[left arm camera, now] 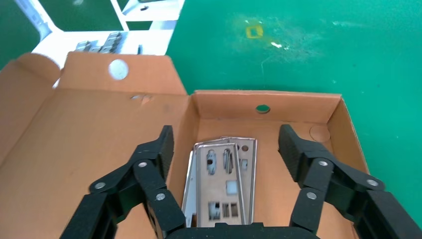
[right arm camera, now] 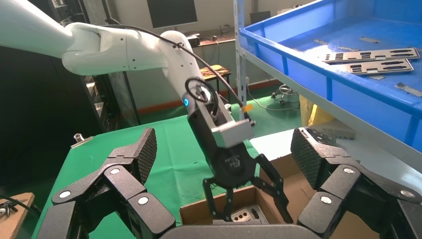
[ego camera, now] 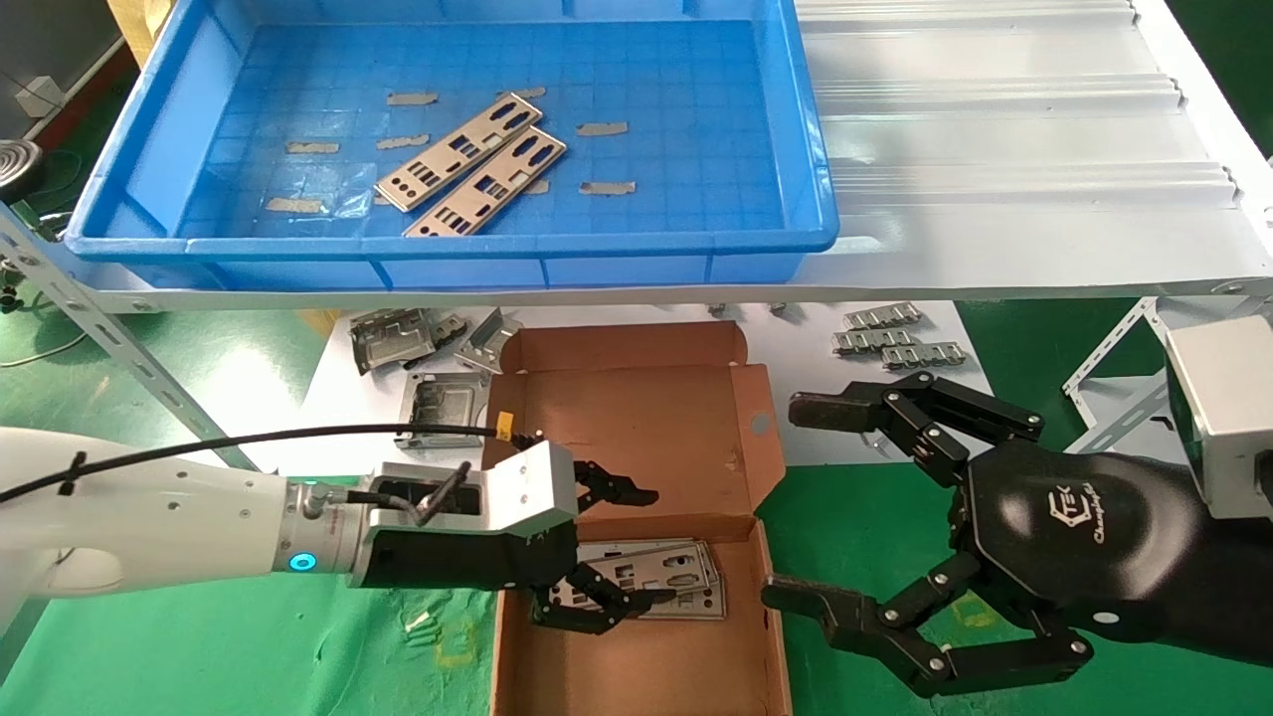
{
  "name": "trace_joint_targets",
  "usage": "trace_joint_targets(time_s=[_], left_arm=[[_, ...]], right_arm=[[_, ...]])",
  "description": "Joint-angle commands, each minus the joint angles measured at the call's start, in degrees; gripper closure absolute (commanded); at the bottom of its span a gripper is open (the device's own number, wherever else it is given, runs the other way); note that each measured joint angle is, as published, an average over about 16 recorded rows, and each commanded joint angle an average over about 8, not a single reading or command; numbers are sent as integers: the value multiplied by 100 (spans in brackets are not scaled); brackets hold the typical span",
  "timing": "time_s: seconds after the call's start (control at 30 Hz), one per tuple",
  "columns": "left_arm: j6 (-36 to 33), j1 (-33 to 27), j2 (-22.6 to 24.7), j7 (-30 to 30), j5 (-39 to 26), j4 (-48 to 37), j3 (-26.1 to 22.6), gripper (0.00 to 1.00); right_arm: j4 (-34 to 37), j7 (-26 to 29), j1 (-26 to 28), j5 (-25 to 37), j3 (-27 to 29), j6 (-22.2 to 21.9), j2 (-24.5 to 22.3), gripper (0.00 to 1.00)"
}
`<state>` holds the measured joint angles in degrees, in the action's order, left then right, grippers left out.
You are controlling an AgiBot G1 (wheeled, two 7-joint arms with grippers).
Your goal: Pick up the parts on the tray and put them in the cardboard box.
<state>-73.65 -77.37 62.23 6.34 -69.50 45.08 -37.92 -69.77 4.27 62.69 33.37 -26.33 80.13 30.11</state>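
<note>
Two silver plates [ego camera: 467, 167] lie side by side in the blue tray [ego camera: 139, 149] on the shelf; they also show in the right wrist view [right arm camera: 373, 59]. The cardboard box [ego camera: 636, 418] stands open on the green table below, with a few plates [ego camera: 671, 582] stacked inside, also seen in the left wrist view [left arm camera: 224, 179]. My left gripper [ego camera: 651, 545] is open and empty just above those stacked plates, its jaws spread either side of them [left arm camera: 224, 144]. My right gripper [ego camera: 796, 502] is open and empty to the right of the box.
Small grey tape strips [ego camera: 605, 187] dot the tray floor. Bulky grey metal frames [ego camera: 438, 398] lie on white paper left of the box flap, and smaller grey pieces [ego camera: 895, 338] lie behind my right gripper. The shelf's white edge [ego camera: 636, 293] overhangs the box.
</note>
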Motion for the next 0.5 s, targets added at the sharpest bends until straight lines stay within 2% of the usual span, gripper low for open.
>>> trace_joint_targets(time_s=[0.03,0.27,0.5], left_arm=[[-132,-12,-63,-63,119,-21,39,0],[-518,77,-142,-219,574,-167,255,0],[-436,70,-151,-191,519,-109,221,0]], right_arm=[[0,0,0,0,0,0,0,0],[1,0,-1,0,1,-1,-1,0],[1,0,-1,0,1,-1,-1,0]])
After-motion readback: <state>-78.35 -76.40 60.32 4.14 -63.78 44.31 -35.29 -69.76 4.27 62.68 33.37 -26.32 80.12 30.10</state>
